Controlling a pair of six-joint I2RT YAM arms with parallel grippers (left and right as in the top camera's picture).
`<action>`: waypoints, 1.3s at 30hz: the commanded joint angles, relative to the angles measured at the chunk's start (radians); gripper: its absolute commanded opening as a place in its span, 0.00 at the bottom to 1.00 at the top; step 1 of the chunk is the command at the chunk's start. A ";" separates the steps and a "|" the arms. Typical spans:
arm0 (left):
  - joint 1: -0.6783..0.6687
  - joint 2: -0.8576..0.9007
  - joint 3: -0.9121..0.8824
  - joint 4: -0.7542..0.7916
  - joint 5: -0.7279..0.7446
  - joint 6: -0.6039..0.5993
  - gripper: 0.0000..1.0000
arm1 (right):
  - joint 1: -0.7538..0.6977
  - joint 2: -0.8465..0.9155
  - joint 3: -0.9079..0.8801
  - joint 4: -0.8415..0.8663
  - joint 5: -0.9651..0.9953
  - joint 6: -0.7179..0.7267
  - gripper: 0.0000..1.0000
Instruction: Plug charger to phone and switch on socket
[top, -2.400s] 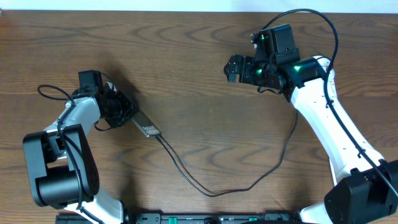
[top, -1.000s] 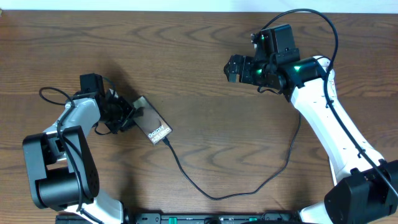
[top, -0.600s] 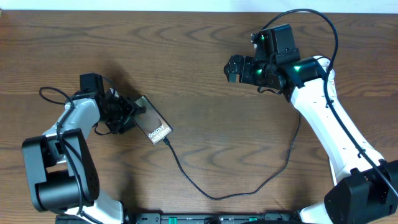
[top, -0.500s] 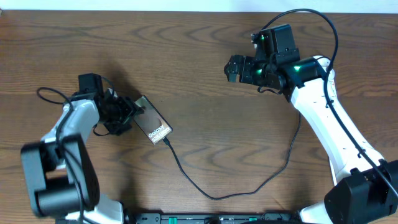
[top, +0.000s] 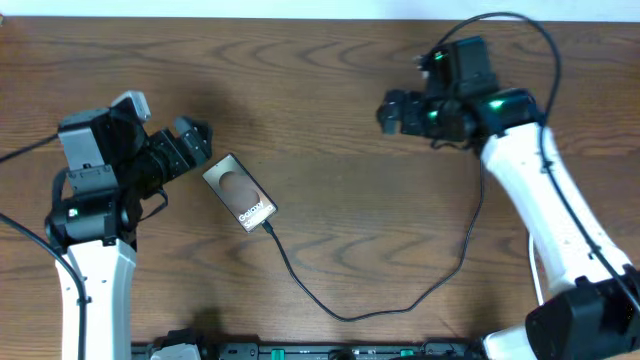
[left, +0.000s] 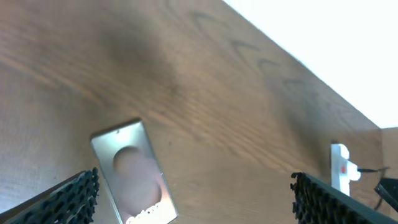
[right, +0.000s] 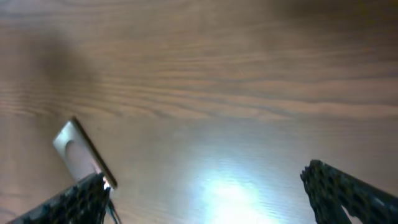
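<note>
Two grippers, both spread wide and empty.

Overhead: phone (top: 240, 192) lies flat on the table (top: 330, 80), long axis 10-to-4 o'clock. It sits at 4 o'clock, just beside the left gripper (top: 193, 140). Charger (top: 340, 313) tip meets the phone's 4 o'clock end and looks seated. Right gripper (top: 388, 112) is well apart, at 2 o'clock from the phone. Socket not visible here.

Left wrist: phone (left: 132, 173) low between the fingers (left: 68, 200). Socket (left: 339, 169) is far off at 3 o'clock, across the table.

Right wrist: phone (right: 79, 151) at 8 o'clock, no socket.

My read: only the switch is left, and the right arm is likely nearer.
</note>
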 joint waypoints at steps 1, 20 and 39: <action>-0.050 0.011 0.046 0.011 0.002 0.043 0.98 | -0.123 -0.051 0.216 -0.137 0.004 -0.126 0.99; -0.203 0.012 0.047 0.126 0.001 0.043 0.98 | -0.896 0.372 0.520 -0.377 -0.413 -0.526 0.99; -0.203 0.012 0.047 0.087 -0.027 0.084 0.98 | -0.818 0.707 0.562 -0.442 -0.520 -0.894 0.99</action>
